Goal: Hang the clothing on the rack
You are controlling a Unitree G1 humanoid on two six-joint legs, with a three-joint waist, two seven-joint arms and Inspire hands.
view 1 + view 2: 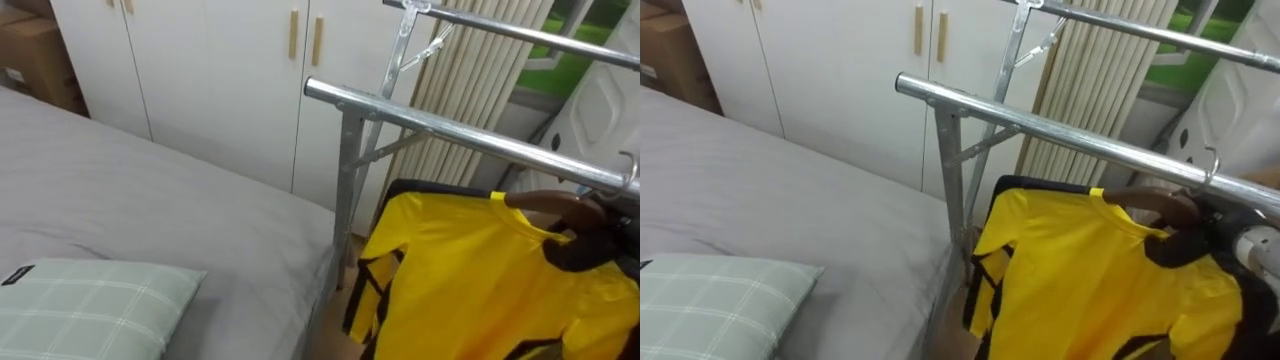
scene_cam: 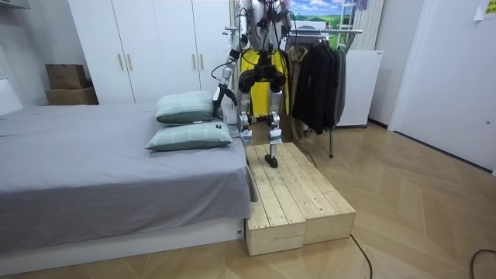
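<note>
Yellow short-sleeved shirt with black trim (image 1: pixel 470 270) is draping from a brown wooden hanger (image 1: pixel 545 205), just below the silver metal rail of the clothes rack (image 1: pixel 450 130) and along from the rail's free end, past the upright post. My right hand (image 1: pixel 578 248) is curling its dark fingers round the hanger's shoulder, gripping it close to the neck so the shirt is staying level while the wire hook (image 1: pixel 628 170) is meeting the rail. The hook is looking as if it is lying over the rail, though I cannot tell whether it is bearing the weight, so I am judging that letting go would be risky.

My left hand (image 2: pixel 222 94) is hanging low beside the bed, idle. A pale green checked pillow (image 1: pixel 90 305) is resting at the near edge of the grey bed (image 1: pixel 150 200). Beyond, white wardrobe doors (image 1: pixel 220 70) are standing closed.
</note>
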